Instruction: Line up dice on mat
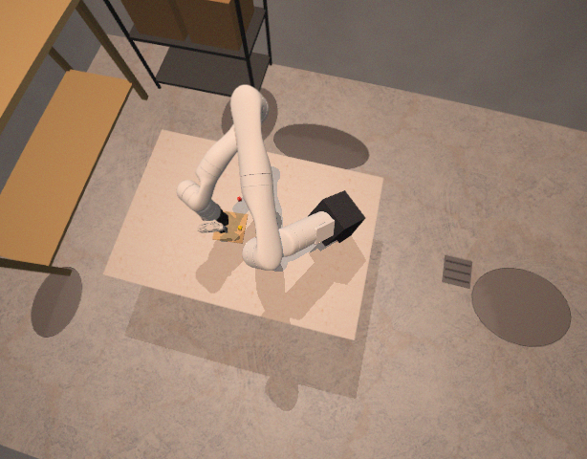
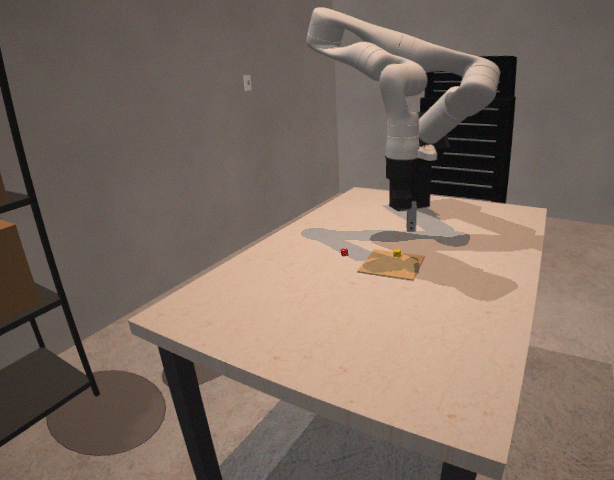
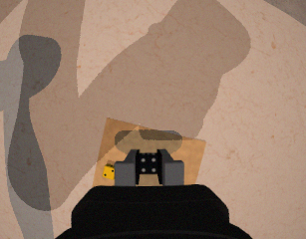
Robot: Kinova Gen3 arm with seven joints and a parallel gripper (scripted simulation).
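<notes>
My gripper point(image 2: 410, 226) point(image 3: 148, 161) is shut on a dark grey die point(image 3: 149, 162) and holds it in the air above the middle of the table, over the tan mat's right side in the exterior view. The tan mat point(image 1: 231, 238) point(image 2: 387, 272) point(image 3: 192, 149) lies flat on the table. A yellow die point(image 1: 240, 227) point(image 2: 396, 252) point(image 3: 109, 171) sits on the mat near its far edge. A red die point(image 1: 239, 198) point(image 2: 344, 251) lies on the bare table, left of the mat in the exterior view. In the top view the arm covers the gripper's fingers.
The pale table point(image 2: 348, 335) point(image 1: 150, 247) carries the arm's black base block point(image 1: 340, 214) at its far end. A black slatted cabinet point(image 2: 472, 155) stands behind. A metal shelf rack point(image 2: 18, 258) point(image 1: 205, 44) and wooden benches point(image 1: 47, 163) stand off the table.
</notes>
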